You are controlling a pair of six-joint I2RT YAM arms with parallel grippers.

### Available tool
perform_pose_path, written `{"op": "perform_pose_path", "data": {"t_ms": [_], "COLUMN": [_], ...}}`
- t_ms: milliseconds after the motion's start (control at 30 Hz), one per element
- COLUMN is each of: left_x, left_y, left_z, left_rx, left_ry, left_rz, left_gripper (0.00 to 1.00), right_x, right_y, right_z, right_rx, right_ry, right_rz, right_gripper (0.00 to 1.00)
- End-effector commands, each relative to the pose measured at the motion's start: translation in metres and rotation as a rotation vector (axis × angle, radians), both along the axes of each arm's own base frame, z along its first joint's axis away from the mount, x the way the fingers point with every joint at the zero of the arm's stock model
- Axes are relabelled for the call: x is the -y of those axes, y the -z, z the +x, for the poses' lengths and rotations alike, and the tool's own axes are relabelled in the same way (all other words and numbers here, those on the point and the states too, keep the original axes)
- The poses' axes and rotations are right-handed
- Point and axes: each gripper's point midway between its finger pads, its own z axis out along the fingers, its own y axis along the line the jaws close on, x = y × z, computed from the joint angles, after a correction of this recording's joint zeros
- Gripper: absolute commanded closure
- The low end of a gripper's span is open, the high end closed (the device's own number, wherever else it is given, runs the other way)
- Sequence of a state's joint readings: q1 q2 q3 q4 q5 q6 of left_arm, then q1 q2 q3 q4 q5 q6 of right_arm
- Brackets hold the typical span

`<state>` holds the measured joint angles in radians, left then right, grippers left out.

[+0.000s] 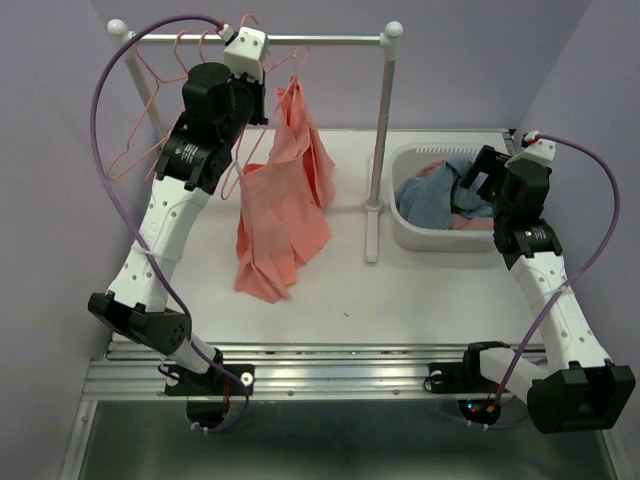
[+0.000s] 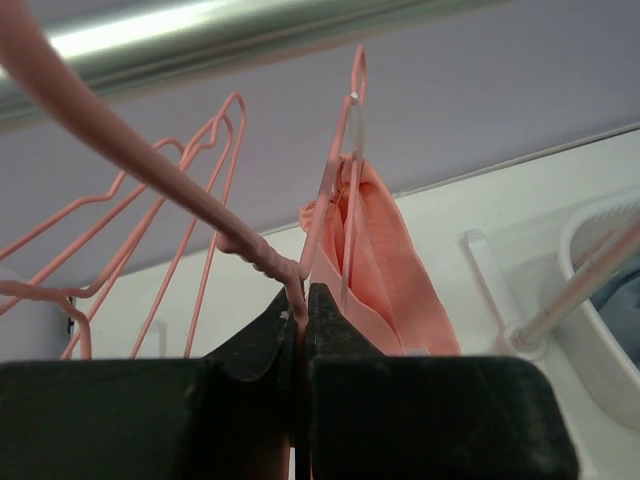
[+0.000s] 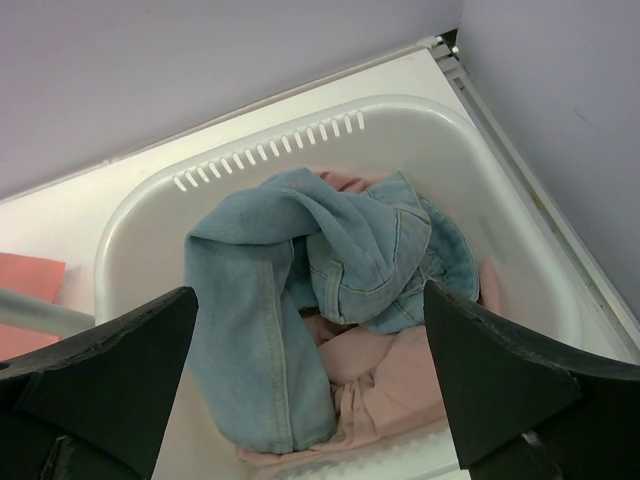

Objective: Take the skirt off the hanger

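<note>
At rail (image 1: pixel 320 40), left fingers (image 2: pixel 255 345) pinch hanger (image 2: pixel 258 255); right fingers (image 3: pixel 110 370) spread over basket (image 3: pixel 400 115).

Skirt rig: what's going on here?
The left gripper is shut on a pink hanger wire just below the rail. The skirt hangs clipped up beside it, hem trailing onto the table, so it is not off yet. The right gripper hangs open over the basket of clothes, holding nothing.
</note>
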<state>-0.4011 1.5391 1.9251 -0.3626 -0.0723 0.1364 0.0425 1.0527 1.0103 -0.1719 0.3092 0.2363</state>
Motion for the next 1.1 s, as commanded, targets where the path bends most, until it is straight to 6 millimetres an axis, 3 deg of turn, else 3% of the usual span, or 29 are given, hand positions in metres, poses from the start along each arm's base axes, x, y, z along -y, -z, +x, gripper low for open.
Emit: {"op": "perform_pose_path", "data": {"t_ms": [0,533,733,767,833,867,933,967,1000,1067], "left_x": [-0.01,-0.01,-0.012,-0.011,-0.01,-0.007,-0.007,-0.004,-0.011,-0.007], "left_y": [-0.11,-0.068,-0.036,-0.019,-0.008,0.021,0.039,0.074,0.081,0.117], "left_z": [-0.044,-0.074,-0.076,-0.074,-0.081,-0.08,-0.09,-0.091,-0.096,-0.1], "left_rx": [0.302,0.251,0.195,0.163,0.144,0.091,0.06,0.002,-0.004,-0.075], "left_ry": [0.018,-0.001,-0.044,-0.054,-0.063,-0.072,-0.106,-0.115,-0.152,-0.169], "left_rz": [-0.107,-0.06,-0.062,-0.06,-0.123,-0.12,-0.205,-0.186,-0.209,-0.24], "left_gripper": [1.0,1.0,1.0,1.0,1.0,1.0,1.0,1.0,1.0,1.0], "right_x": [-0.005,-0.008,-0.013,-0.015,-0.023,-0.028,-0.053,-0.064,-0.095,-0.128], "right_y": [-0.018,-0.021,-0.019,-0.02,-0.021,-0.022,-0.024,-0.024,-0.021,-0.024], "right_z": [-0.001,-0.002,0.0,0.0,-0.001,-0.002,-0.006,-0.009,-0.016,-0.031], "right_rx": [0.061,0.072,0.062,0.063,0.054,0.052,0.042,0.038,0.027,0.036], "right_ry": [-0.022,-0.038,-0.074,-0.087,-0.14,-0.17,-0.296,-0.347,-0.473,-0.609], "right_rz": [0.007,0.006,-0.003,-0.005,-0.006,-0.008,0.01,0.01,0.019,-0.018], "right_gripper": [0.0,0.0,0.0,0.0,0.0,0.0,0.0,0.0,0.0,0.0]}}
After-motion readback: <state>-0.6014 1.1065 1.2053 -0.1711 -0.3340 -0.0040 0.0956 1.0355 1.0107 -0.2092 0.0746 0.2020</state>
